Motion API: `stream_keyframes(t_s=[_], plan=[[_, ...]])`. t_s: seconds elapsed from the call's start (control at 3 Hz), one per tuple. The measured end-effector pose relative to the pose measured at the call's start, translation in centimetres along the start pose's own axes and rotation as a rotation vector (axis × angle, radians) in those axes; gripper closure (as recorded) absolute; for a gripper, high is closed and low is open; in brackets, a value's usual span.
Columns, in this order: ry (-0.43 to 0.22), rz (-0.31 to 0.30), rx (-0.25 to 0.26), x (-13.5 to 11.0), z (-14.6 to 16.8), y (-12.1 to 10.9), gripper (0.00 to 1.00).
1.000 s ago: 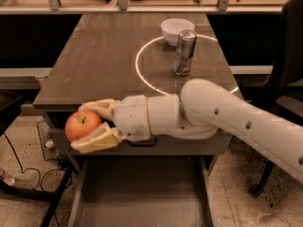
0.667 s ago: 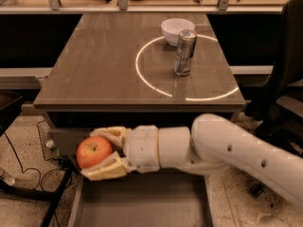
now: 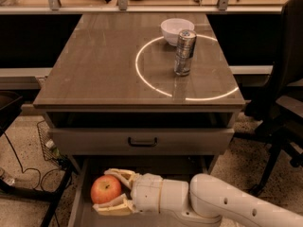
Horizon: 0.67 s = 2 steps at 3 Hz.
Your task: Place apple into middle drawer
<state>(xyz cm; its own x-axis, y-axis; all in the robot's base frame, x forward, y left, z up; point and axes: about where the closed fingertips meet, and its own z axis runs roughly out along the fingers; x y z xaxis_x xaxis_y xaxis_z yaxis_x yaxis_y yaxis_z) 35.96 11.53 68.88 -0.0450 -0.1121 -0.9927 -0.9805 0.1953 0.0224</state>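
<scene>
The red-orange apple (image 3: 105,189) sits between the two cream fingers of my gripper (image 3: 110,190), at the bottom left of the camera view. The gripper is shut on the apple and holds it low inside the open middle drawer (image 3: 81,211), whose grey floor and thin left wall show under it. My white arm (image 3: 222,207) reaches in from the lower right. I cannot tell whether the apple touches the drawer floor.
Above the drawer is a grey drawer front with a dark loop handle (image 3: 143,142). On the table top (image 3: 94,70) stand a silver can (image 3: 184,52) and a white bowl (image 3: 176,30) by a lit white ring. A dark chair (image 3: 284,98) stands at the right; cables lie at the left.
My gripper has gone down with the apple, from the table's front edge, past the upper drawer front, into the open middle drawer.
</scene>
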Motion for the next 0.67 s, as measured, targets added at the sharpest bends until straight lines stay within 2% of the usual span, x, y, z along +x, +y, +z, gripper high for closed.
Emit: stream_keyframes(t_s=[0.33,0.67], plan=[[-0.015,0.047,0.026,5.7,1.3,-1.8,1.0],[-0.001,0.055,0.026,7.7,2.2,-3.4,1.0]])
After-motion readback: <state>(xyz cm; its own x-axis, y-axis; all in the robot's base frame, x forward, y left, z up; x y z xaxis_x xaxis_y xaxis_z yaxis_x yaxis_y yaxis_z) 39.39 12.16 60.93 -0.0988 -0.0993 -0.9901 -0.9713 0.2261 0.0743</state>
